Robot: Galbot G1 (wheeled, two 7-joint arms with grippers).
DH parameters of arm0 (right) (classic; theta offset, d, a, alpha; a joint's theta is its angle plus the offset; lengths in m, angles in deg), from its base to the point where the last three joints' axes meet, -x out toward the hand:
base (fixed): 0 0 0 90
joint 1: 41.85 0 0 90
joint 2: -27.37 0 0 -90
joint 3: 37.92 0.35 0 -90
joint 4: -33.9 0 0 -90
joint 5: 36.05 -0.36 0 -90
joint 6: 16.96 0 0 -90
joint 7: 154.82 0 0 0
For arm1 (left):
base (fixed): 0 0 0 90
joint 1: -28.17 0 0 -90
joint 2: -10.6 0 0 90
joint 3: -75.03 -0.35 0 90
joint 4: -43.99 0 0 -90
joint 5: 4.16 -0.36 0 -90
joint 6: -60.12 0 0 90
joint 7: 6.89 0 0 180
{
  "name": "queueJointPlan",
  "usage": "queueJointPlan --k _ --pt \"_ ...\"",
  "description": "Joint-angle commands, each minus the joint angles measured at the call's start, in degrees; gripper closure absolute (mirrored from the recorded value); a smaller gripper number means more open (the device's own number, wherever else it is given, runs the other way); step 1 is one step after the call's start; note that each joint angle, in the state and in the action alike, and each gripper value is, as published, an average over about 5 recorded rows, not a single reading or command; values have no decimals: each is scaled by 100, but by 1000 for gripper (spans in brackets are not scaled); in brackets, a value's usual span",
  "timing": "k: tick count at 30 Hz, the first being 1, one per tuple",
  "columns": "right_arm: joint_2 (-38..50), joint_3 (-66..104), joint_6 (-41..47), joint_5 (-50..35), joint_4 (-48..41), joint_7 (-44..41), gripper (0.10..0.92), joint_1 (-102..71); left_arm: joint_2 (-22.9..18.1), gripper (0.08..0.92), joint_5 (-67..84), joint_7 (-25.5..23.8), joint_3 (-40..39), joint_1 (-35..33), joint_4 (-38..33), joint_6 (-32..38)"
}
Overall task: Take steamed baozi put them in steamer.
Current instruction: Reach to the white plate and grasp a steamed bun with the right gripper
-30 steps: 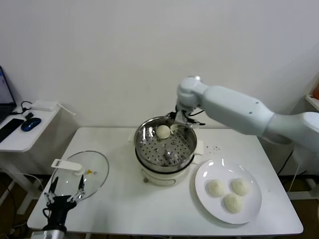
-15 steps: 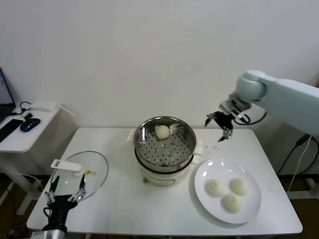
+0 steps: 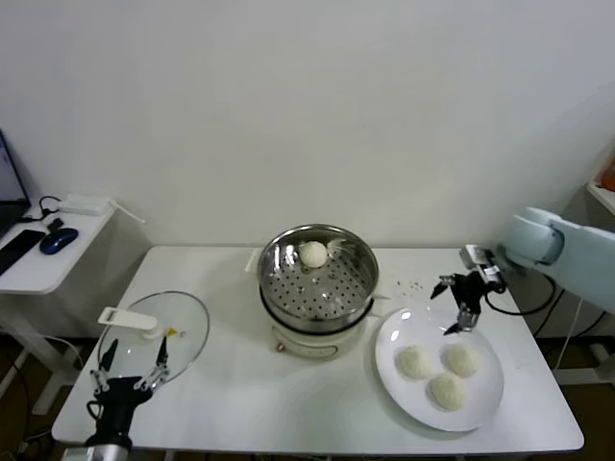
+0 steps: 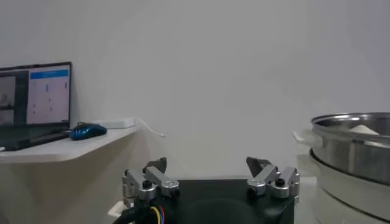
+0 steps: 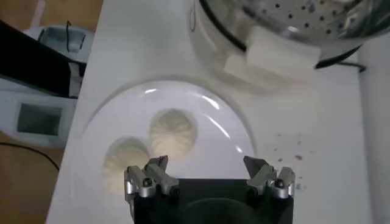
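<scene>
Right gripper [image 3: 459, 305] over plate [image 3: 488, 403] (jaws apart, empty), baozi [image 3: 313, 254] in steamer [image 3: 357, 288]

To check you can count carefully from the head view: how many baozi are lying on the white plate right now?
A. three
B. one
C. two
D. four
A: three baozi lie on the plate, while a fourth bun already sits in the steamer.
</scene>
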Motion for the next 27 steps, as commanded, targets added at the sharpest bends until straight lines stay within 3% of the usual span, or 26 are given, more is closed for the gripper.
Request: queueJointPlan --k 1,27 --pt "-31 316 432 10 152 292 203 -996 6 177 3 -5 4 -21 4 9" --pt "-722 402 352 416 -371 632 203 -1350 -13 177 28 -13 11 -9 144 27"
